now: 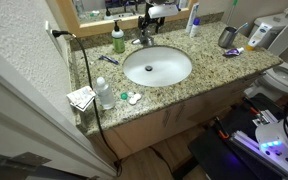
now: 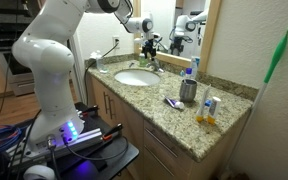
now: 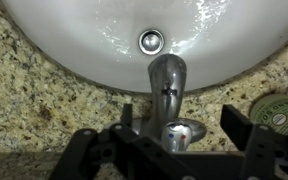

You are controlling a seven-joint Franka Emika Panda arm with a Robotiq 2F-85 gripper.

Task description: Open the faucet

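Observation:
The faucet (image 1: 144, 39) is a small silvery tap at the back of the white oval basin (image 1: 134, 72). It also shows in an exterior view (image 2: 155, 66). In the wrist view its spout (image 3: 167, 75) points over the basin (image 3: 84, 40), and its lever handle (image 3: 181, 133) carries a red and a blue dot. My gripper (image 3: 179, 118) is open, with one finger on each side of the handle and not touching it. In both exterior views the gripper (image 1: 148, 20) (image 2: 149, 47) hangs just above the faucet.
A green soap dispenser bottle (image 1: 118, 38) stands close beside the faucet, and its cap shows in the wrist view (image 3: 279, 112). A metal cup (image 1: 227, 37) (image 2: 188, 91) stands further along the granite counter (image 1: 209, 62). A mirror (image 2: 189, 25) is behind. A black cable (image 1: 84, 70) hangs off the counter.

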